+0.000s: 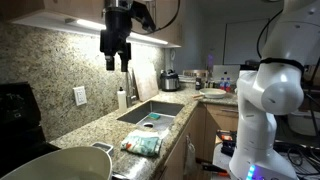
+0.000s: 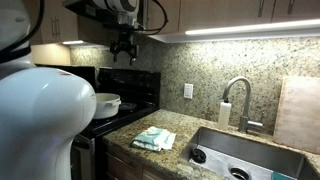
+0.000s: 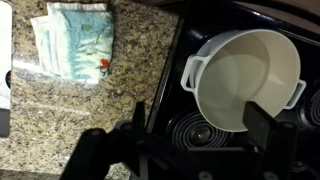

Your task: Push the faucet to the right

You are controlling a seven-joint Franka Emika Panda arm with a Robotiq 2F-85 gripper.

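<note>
Granite counter (image 1: 95,130), sink and stove. End effector (image 2: 123,56) hangs high over the white pot (image 3: 250,70), fingers apart, empty. Faucet (image 2: 238,90) stands well below, off to its side. Drop beside the neck, then nudge sideways, gently.

A speckled beige-and-brown granite countertop (image 1: 95,132) runs along a wall clad in the same granite as a backsplash (image 2: 200,62), meeting it at the counter's back edge. A white rectangular wall outlet (image 2: 188,91) sits above that edge. Brown wooden upper cabinets (image 2: 240,8) carry a bright under-cabinet light strip (image 2: 250,30). A rectangular steel sink basin (image 2: 250,155) is set into the counter, and a black coil-burner stove (image 2: 115,120) adjoins one end edge.
</note>
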